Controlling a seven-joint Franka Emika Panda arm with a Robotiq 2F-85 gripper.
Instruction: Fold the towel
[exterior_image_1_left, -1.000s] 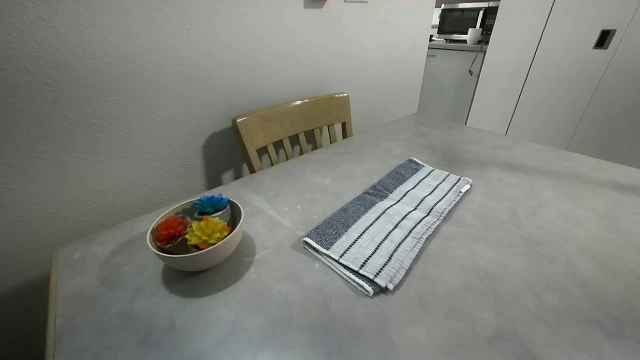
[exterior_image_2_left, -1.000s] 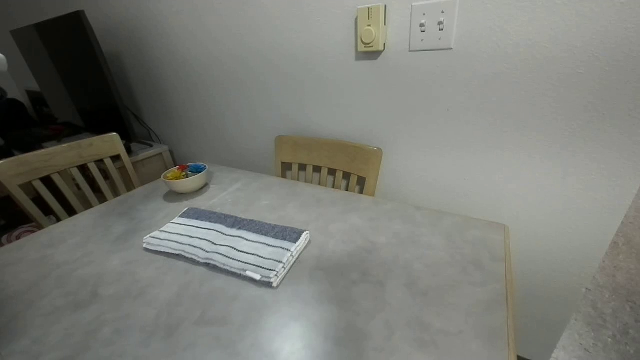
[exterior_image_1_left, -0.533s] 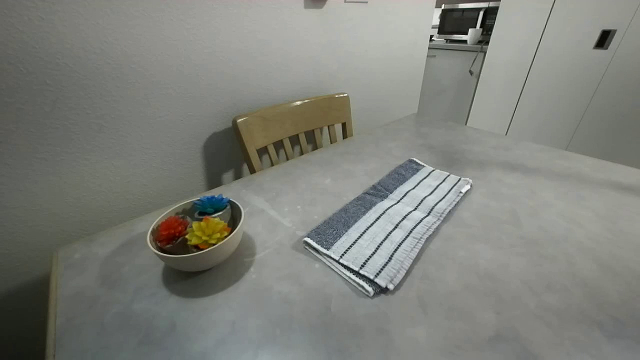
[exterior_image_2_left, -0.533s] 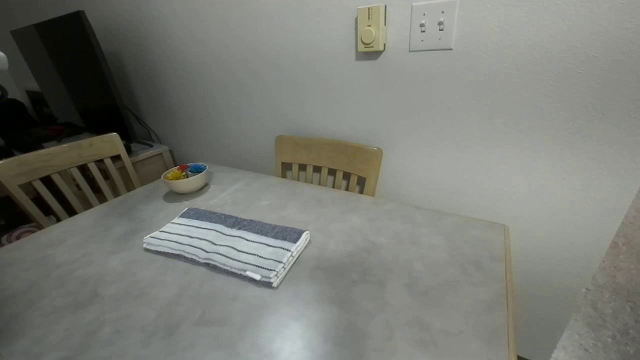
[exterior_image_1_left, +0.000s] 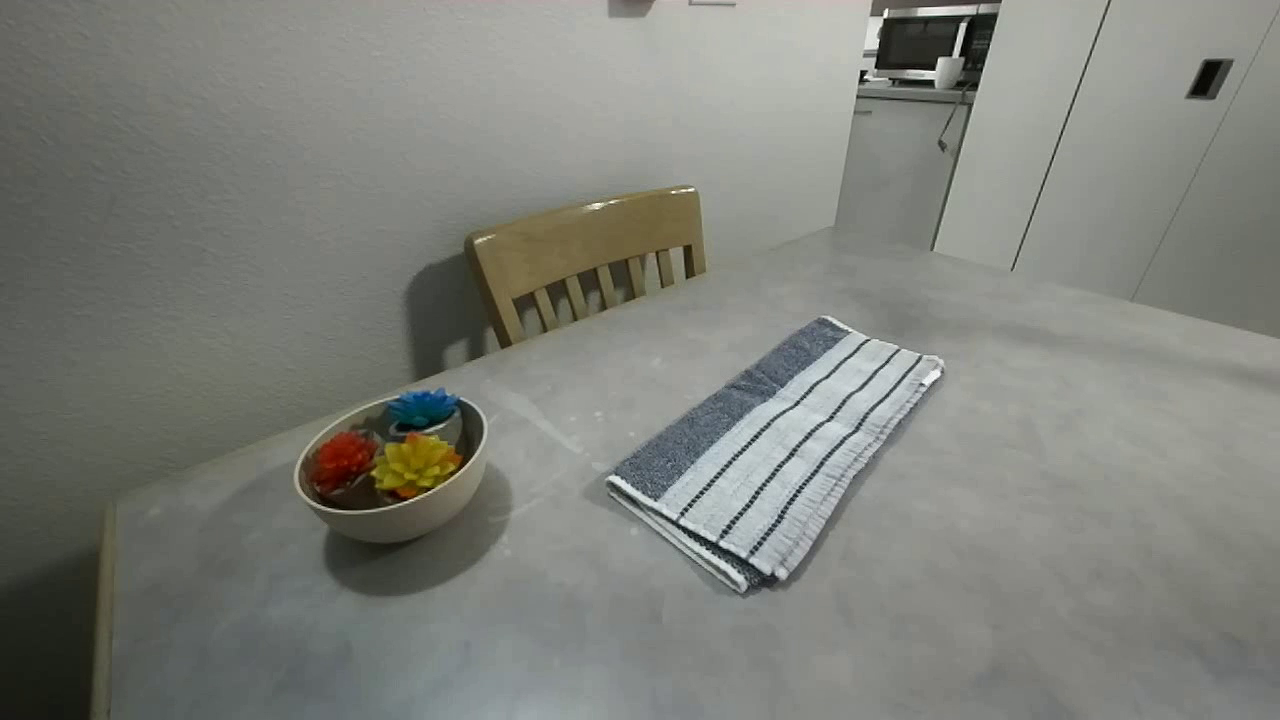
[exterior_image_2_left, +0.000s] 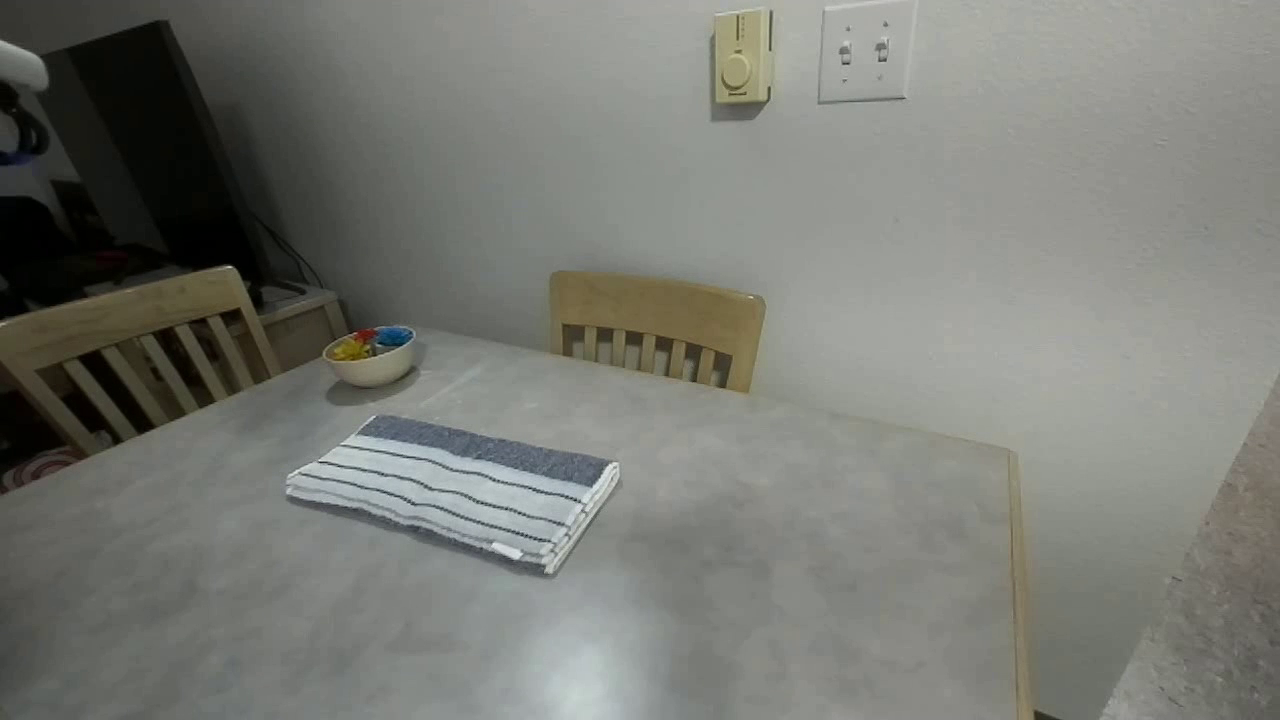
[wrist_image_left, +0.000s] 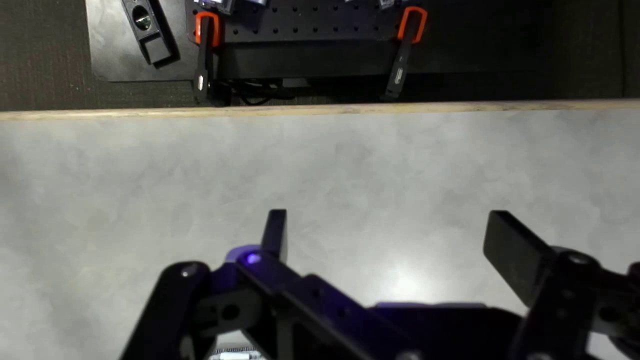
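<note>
One off-white, finely pebbled wall (exterior_image_2_left: 500, 180) faces me behind one broad, smooth, mottled grey tabletop (exterior_image_1_left: 1050, 560) edged in pale wood. Two blond wooden chairs (exterior_image_2_left: 655, 300) with slatted backs stand at it in an exterior view, one on the wall side, one to the left, where one flat black screen (exterior_image_2_left: 185, 150) rises behind. A rounded white section of the robot arm (exterior_image_2_left: 22, 68) juts in at the upper left of that view. The arm's one black, jointed hand (wrist_image_left: 390, 232) points down over the tabletop, whose wooden edge crosses the wrist view; the hand is released, two flat-padded fingers (wrist_image_left: 517, 257) spread wide with grey surface visible between them.

One rectangular blue-grey and white cloth towel (exterior_image_1_left: 775, 455) lies flat on the tabletop in both exterior views, folded in layers, near but apart from one round, smooth, cream bowl (exterior_image_1_left: 440, 512). The towel's weave looks nubby, with a dark speckled band along one long side and three dark dashed stripes on the white. Two black clamps (wrist_image_left: 204, 60) with orange-red loops sit beyond the tabletop's edge in the wrist view. On the wall are one boxy beige thermostat (exterior_image_2_left: 741, 58) and one white rectangular plate (exterior_image_2_left: 864, 82) with two toggle switches (exterior_image_2_left: 845, 53). In the bowl I count three spiky-petalled rosettes (exterior_image_1_left: 412, 463), red, yellow and blue.
</note>
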